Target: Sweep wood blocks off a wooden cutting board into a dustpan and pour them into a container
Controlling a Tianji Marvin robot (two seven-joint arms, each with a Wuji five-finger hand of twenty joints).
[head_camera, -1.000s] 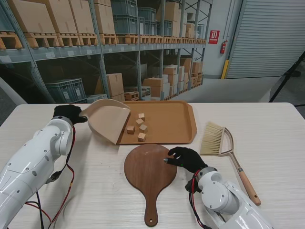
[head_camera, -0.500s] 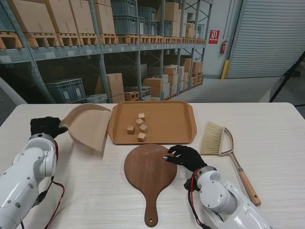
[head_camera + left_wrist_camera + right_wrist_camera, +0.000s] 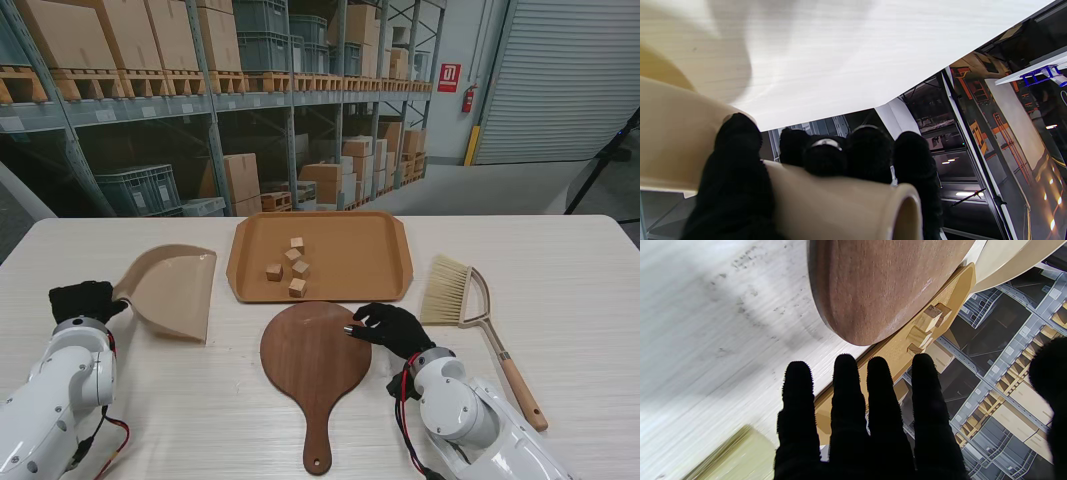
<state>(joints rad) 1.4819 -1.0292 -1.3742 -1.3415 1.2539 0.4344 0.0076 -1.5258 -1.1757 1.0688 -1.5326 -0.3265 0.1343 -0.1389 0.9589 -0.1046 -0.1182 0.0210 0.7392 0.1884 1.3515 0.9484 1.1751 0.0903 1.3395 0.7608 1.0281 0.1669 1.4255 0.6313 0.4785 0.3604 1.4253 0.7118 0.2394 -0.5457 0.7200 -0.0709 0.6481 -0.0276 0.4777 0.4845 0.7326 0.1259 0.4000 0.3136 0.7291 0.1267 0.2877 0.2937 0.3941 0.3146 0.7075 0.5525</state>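
Several wood blocks (image 3: 290, 268) (image 3: 927, 318) lie in the tan tray (image 3: 380, 255) (image 3: 893, 348) at the back middle. The beige dustpan (image 3: 175, 290) is over the table to the tray's left, mouth to the right. My left hand (image 3: 82, 300) (image 3: 826, 163) is shut on its round handle (image 3: 840, 203). The dark wooden cutting board (image 3: 312, 358) (image 3: 880, 283) lies bare nearer to me than the tray. My right hand (image 3: 390, 328) (image 3: 867, 420) hovers at the board's right edge, fingers straight and apart, holding nothing.
A hand brush (image 3: 470, 305) with pale bristles and a wooden handle lies on the table right of the board and tray. Warehouse shelving stands beyond the table's far edge.
My left hand has carried the dustpan from the tray's left rim leftward and toward me, down toward the table. The blocks stay in the tray. My right hand barely moved.
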